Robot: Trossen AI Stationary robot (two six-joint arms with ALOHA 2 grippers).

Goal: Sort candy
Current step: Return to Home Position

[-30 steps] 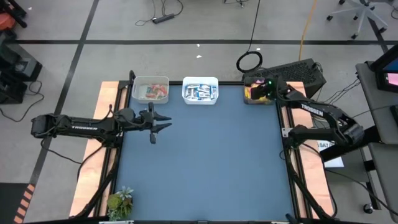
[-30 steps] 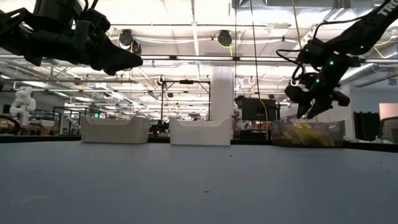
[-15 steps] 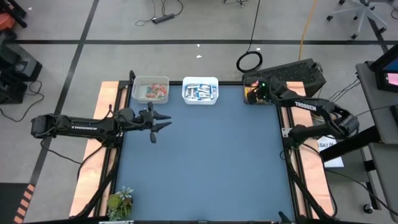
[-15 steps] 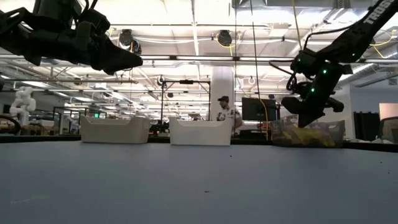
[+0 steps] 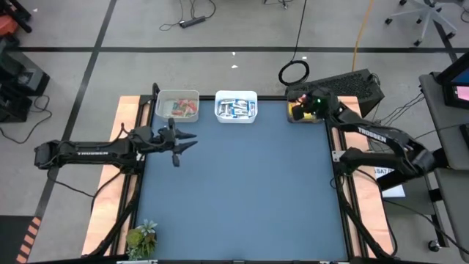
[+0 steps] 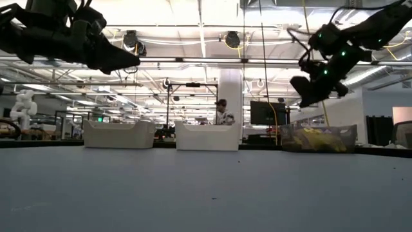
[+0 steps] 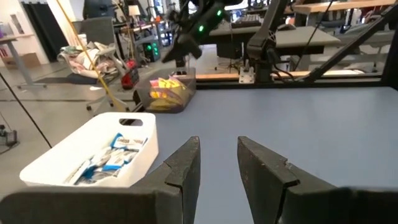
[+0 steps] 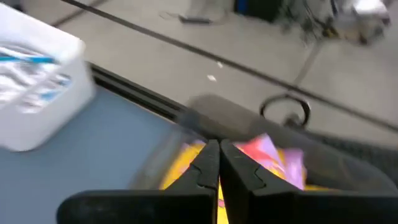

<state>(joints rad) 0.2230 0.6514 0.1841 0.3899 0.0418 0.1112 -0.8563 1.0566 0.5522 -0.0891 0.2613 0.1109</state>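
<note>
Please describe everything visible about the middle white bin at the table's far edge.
It is a rectangular, opaque white bin, plastic-looking, with rounded corners and a handle slot in one end. It stands upright on the blue table, apart from the pale bin and the dark bin beside it. Blue-and-white wrappers lie inside.

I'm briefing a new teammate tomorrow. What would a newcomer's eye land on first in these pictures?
Three bins line the far edge of the blue table: red candy in the leftmost bin, blue-and-white wrappers in the white bin beside it, yellow candy in the dark bin at the right corner. The right gripper hangs shut above the dark bin; the left gripper hovers open near the leftmost bin.
</note>
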